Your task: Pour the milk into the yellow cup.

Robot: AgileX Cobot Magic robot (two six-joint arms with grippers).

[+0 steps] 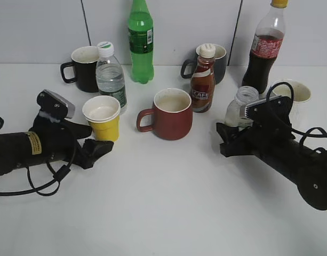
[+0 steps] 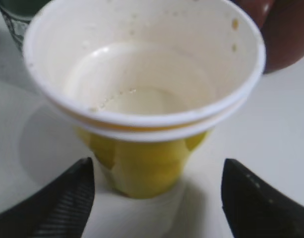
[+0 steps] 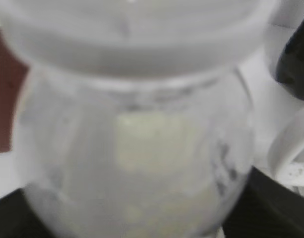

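Note:
The yellow cup (image 1: 102, 118) stands upright on the white table, left of centre. In the left wrist view the yellow cup (image 2: 142, 99) fills the frame and a little pale liquid lies in its bottom. My left gripper (image 1: 102, 137) (image 2: 156, 198) is open, with one finger on each side of the cup's base and not touching it. The milk bottle (image 1: 241, 104) stands upright at the right and looks nearly empty, with white film on its walls. In the right wrist view the milk bottle (image 3: 137, 148) sits between the fingers of my right gripper (image 1: 231, 128) (image 3: 142, 218), which is opening.
A brick-red mug (image 1: 172, 114) stands between the cup and the milk bottle. A brown CAFE bottle (image 1: 202, 80), a water bottle (image 1: 110, 74), a green bottle (image 1: 141, 42), a black mug (image 1: 84, 68), a dark mug (image 1: 216, 61), a cola bottle (image 1: 264, 48) and a white mug (image 1: 299, 96) stand behind.

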